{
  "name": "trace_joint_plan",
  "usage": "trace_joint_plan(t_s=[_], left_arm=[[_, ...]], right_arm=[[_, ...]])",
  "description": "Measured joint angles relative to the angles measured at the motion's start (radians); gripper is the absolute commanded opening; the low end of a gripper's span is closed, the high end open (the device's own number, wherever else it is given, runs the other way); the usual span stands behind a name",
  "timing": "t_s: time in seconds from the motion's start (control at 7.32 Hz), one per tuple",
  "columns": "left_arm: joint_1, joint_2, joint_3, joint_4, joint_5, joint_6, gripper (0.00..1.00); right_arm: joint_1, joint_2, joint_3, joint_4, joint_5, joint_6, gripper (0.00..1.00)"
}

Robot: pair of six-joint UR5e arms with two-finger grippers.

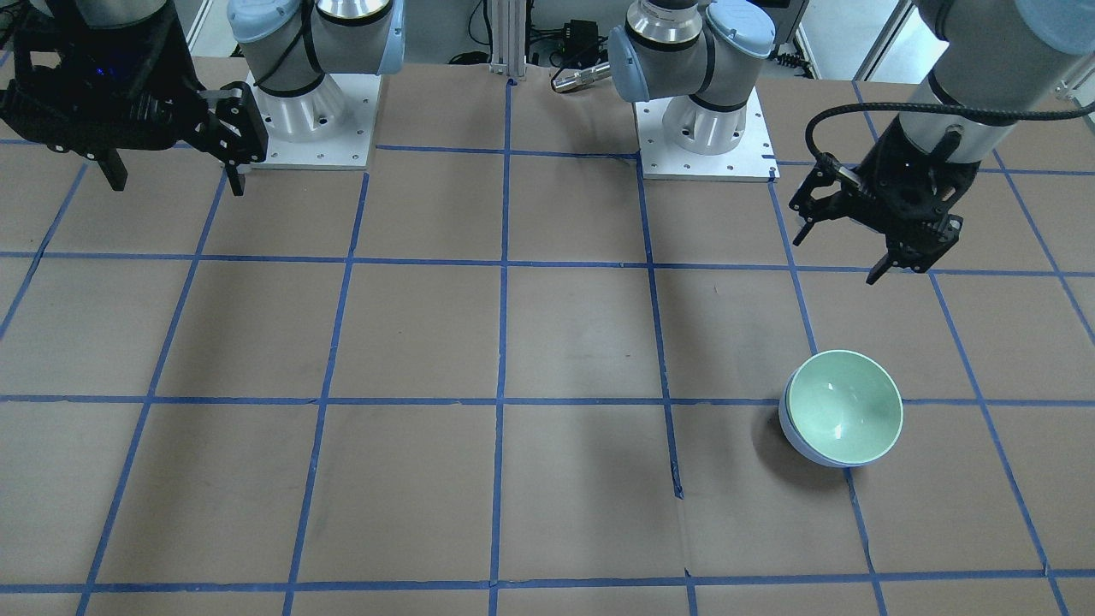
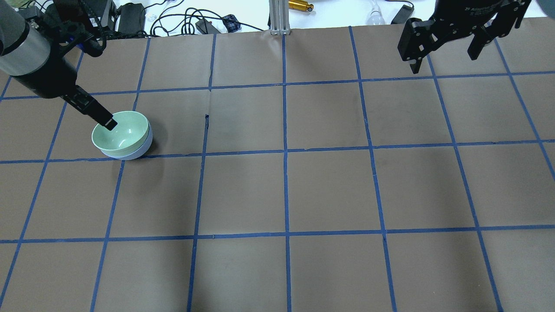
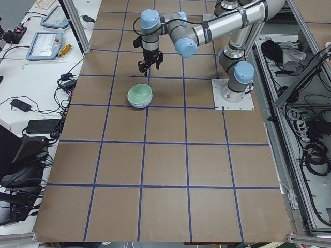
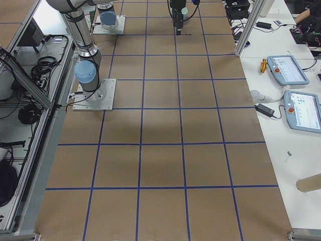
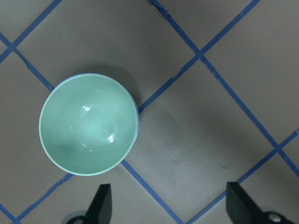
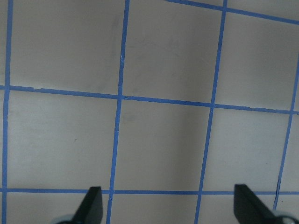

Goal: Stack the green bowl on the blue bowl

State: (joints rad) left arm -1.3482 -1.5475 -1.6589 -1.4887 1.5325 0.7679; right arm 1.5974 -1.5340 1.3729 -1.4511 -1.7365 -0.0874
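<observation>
The green bowl (image 1: 843, 409) sits nested upright inside the blue bowl (image 1: 800, 441), whose side shows beneath it. The pair stands on the table's left part in the overhead view, green bowl (image 2: 121, 132) in blue bowl (image 2: 138, 150). My left gripper (image 1: 838, 255) is open and empty, raised above the table beside the bowls and clear of them. In the left wrist view the green bowl (image 5: 88, 124) lies ahead of the open left gripper (image 5: 168, 200). My right gripper (image 1: 175, 184) is open and empty, high over the far right of the table (image 2: 443, 63).
The brown table has a blue tape grid (image 2: 285, 151). The two arm bases (image 1: 312, 120) (image 1: 706, 128) stand at the robot's edge. Cables and small devices (image 2: 208, 21) lie beyond the table's far edge.
</observation>
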Motion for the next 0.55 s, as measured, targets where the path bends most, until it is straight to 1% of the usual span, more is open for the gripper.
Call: trace_joint_plan(t_s=[0.27,0.41,0.55], left_arm=[[-0.074,0.022,0.007,-0.011,0.004,-0.297,0.97],[-0.092,0.033,0.006,-0.011,0.007,-0.401,1.00],[-0.103,0.043,0.005,-0.011,0.012,-0.487,1.00]], right_arm=[[0.001,0.000,0.000,0.000,0.000,0.000,1.00],[0.001,0.000,0.000,0.000,0.000,0.000,1.00],[0.001,0.000,0.000,0.000,0.000,0.000,1.00]])
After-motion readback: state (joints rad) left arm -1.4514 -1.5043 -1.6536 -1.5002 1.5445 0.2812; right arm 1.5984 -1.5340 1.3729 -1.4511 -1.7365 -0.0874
